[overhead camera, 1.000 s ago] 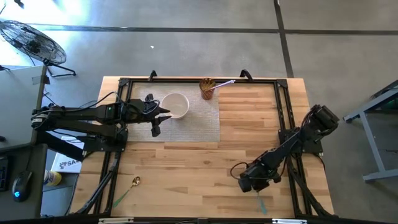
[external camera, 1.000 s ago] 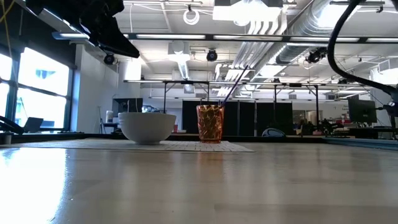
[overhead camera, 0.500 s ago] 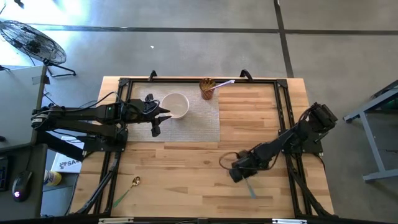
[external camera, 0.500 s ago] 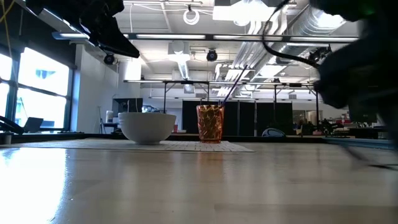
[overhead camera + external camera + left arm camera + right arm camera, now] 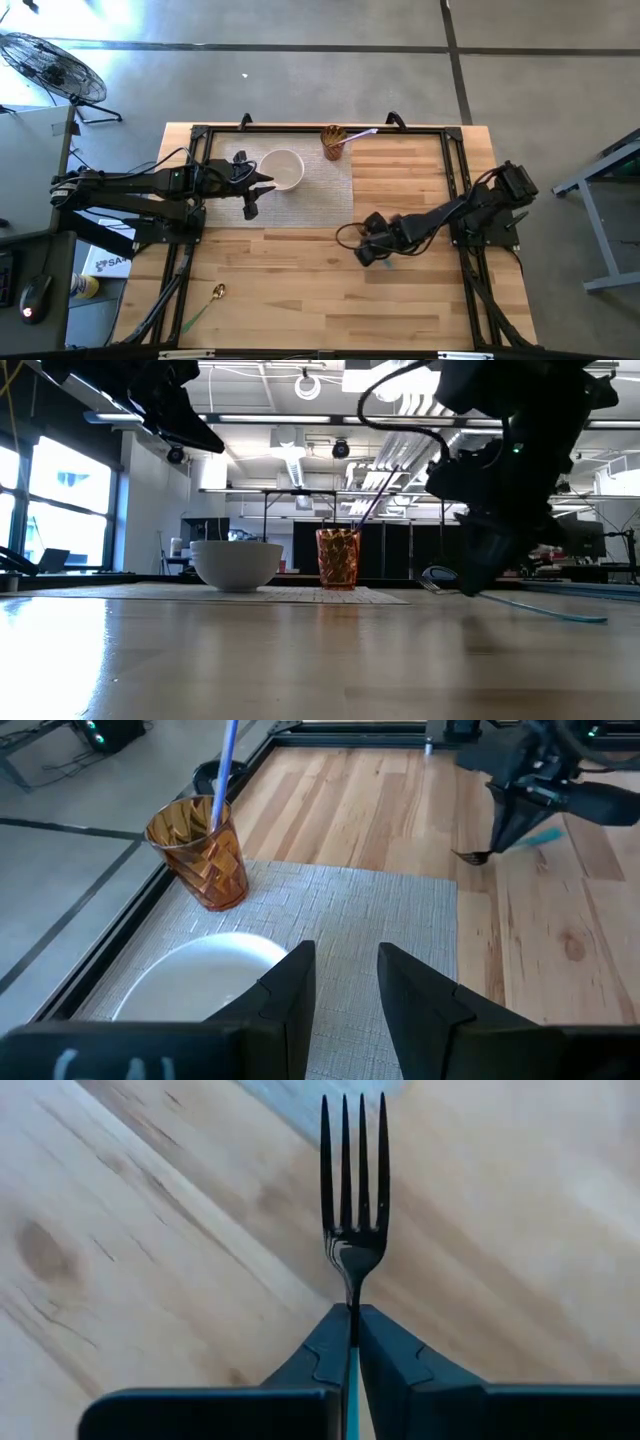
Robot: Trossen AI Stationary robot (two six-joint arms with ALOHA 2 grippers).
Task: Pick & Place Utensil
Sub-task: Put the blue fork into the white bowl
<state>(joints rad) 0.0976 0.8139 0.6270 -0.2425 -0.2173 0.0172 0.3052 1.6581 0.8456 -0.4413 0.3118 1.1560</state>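
The right tool (image 5: 368,252) was clenched on a fork (image 5: 354,1230), carrying it above the wooden surface (image 5: 300,290) near centre. The amber cup (image 5: 332,141) stood at its eleven o'clock on the mat (image 5: 320,195). The left tool (image 5: 256,190), fingers parted, hung beside the white bowl (image 5: 281,169).

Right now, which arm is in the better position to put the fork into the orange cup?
The right arm. Its gripper is already shut on the fork, above the bare wood. The left gripper hangs open and empty over the mat near the bowl, across it from the orange cup.
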